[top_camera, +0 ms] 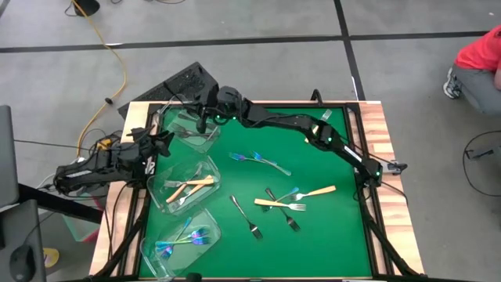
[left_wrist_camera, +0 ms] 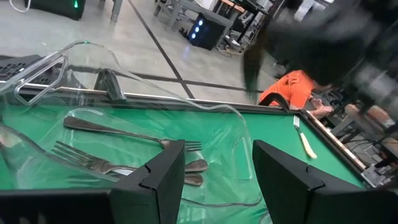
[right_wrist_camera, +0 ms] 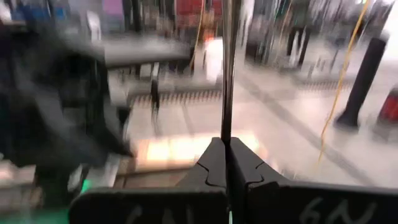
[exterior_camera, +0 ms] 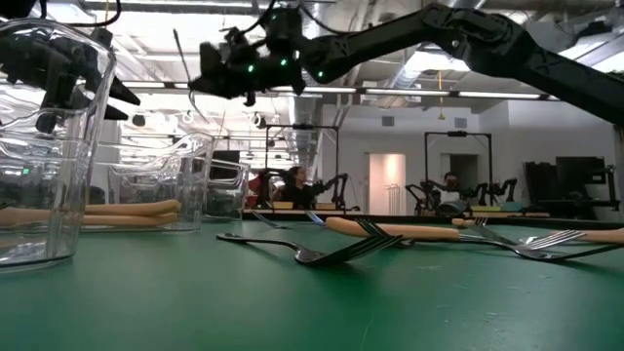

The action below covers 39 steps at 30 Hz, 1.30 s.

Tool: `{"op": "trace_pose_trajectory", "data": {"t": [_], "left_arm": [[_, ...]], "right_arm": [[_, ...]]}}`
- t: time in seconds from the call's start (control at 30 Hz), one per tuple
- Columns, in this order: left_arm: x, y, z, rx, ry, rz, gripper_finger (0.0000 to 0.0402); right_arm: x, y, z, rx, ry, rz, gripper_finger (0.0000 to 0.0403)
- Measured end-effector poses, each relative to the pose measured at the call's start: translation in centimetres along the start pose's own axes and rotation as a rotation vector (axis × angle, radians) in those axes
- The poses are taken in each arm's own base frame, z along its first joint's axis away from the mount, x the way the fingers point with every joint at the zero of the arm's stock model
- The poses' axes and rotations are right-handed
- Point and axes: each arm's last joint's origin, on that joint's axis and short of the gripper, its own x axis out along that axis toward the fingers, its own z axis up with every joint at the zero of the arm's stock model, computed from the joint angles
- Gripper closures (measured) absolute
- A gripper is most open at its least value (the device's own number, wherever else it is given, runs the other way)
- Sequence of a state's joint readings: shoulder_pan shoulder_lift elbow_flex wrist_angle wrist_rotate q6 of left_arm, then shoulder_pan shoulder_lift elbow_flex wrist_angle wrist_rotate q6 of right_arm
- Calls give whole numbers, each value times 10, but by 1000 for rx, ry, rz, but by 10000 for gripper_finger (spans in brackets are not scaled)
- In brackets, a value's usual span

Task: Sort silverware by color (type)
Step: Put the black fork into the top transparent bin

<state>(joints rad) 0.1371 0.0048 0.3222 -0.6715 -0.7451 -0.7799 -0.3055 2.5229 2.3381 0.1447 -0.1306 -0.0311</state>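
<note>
The right arm's jaws are pressed tight on a thin dark metal fork, which stands up straight from between them. In the high view these jaws hang above the far clear tub at the surface's far left, and the low view shows them raised well over the green surface. The left arm's jaws stand apart with nothing between them, just beside that same tub, which holds several dark metal forks.

The middle tub holds forks with cream-tan handles; the near tub holds iridescent blue-purple forks.

Loose on the surface lie two iridescent forks touching each other, two cream-handled forks with another iridescent fork between them, and dark metal forks nearer the front.

A person in a red top crouches on the floor beyond the far right corner
</note>
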Motion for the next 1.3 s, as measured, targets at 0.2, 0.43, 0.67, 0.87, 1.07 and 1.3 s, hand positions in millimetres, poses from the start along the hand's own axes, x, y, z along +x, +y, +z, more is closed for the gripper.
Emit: {"op": "trace_pose_trajectory", "data": {"t": [0.2,0.43,0.67,0.87,1.07,1.3], "left_arm": [[0,0,0,-9,2,1,230],[0,0,0,-8,4,1,230],[0,1,-1,4,8,15,230],[0,2,-1,-1,5,17,230],[0,1,-1,-12,5,17,230],[0,2,-1,-13,5,17,230]], "right_arm": [[9,2,-42,18,149,-28,395],[9,0,-56,-5,244,-63,395],[8,4,-61,-46,306,-48,395],[7,6,-66,-46,351,-41,395],[6,6,-66,-61,353,-39,395],[9,6,-74,-71,355,-38,394]]}}
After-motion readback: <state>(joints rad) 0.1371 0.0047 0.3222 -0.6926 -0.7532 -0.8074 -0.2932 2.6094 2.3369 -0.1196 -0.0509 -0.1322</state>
